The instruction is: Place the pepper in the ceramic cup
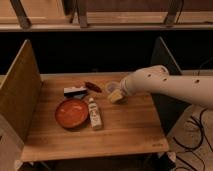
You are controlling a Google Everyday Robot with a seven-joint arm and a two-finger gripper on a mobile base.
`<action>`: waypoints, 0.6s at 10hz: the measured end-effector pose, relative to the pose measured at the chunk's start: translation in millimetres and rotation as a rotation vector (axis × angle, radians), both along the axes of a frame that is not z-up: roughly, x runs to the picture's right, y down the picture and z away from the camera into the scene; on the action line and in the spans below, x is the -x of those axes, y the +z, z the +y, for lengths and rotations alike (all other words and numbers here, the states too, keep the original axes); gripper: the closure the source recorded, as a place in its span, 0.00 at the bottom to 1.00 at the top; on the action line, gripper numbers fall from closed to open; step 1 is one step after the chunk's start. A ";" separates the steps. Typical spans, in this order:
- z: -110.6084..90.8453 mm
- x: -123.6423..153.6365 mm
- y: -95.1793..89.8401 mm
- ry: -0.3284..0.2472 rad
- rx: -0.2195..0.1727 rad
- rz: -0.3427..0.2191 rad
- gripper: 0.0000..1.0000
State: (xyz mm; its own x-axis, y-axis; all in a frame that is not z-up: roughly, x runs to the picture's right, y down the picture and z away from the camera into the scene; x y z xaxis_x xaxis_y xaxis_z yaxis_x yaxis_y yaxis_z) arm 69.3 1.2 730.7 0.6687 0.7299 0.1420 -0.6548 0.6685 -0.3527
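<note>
The task was at its start. The pepper (92, 86) lay flat on the wooden table (130, 127), toward the back edge, close beside the ceramic cup (112, 86) on the view's left but apart from it, and nothing red showed in the cup. The gripper (116, 96) hung high over the table just in front of the cup, its claw spread wide and holding nothing. By my reading, the whole job was left: reach across to the pepper, grasp it, lift it and drop it in the cup. The pepper's long axis ran on a slant, from back-left to front-right, with its right end toward the cup; which end bore the stem could not be told. A small dark box (75, 91) sat just left of it, with the orange plate (71, 113) and white bottle (94, 115) nearer the front.
</note>
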 end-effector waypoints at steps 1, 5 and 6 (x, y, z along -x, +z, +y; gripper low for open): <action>-2.6 1.6 4.7 -0.028 0.000 -0.006 0.20; -19.2 18.3 30.5 -0.180 0.030 -0.064 0.20; -28.6 18.6 39.7 -0.212 0.037 -0.077 0.20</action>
State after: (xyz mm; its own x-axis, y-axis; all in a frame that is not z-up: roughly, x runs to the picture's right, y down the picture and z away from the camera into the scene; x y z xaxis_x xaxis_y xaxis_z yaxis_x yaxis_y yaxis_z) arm 50.6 -27.5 770.4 0.7956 0.5802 0.1743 -0.4713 0.7736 -0.4236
